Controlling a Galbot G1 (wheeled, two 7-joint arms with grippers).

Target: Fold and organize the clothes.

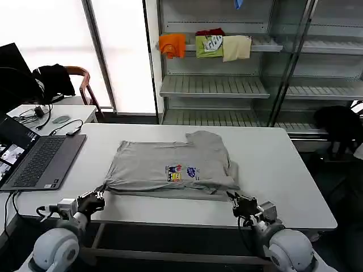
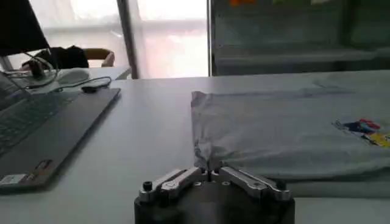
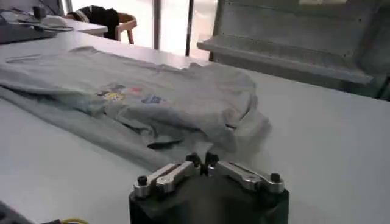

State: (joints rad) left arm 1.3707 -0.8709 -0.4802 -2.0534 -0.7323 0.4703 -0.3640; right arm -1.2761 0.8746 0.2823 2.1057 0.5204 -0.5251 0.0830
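Note:
A light grey T-shirt (image 1: 170,161) with a small colourful chest print (image 1: 181,172) lies across the middle of the white table (image 1: 283,170), print up, its right side bunched and folded over. My left gripper (image 1: 98,197) sits at the shirt's near left corner, shut on the hem (image 2: 207,159). My right gripper (image 1: 233,199) sits at the near right corner, shut on a pinch of the cloth (image 3: 204,149). Both grippers are low, close to the table's front edge. The print also shows in the left wrist view (image 2: 365,129) and the right wrist view (image 3: 125,93).
An open laptop (image 1: 39,158) lies on the table's left end. Behind it are a side desk with a mouse (image 1: 60,119), cables and a chair (image 1: 79,79). A metal shelf unit (image 1: 215,85) at the back holds folded orange, green and cream clothes (image 1: 207,45).

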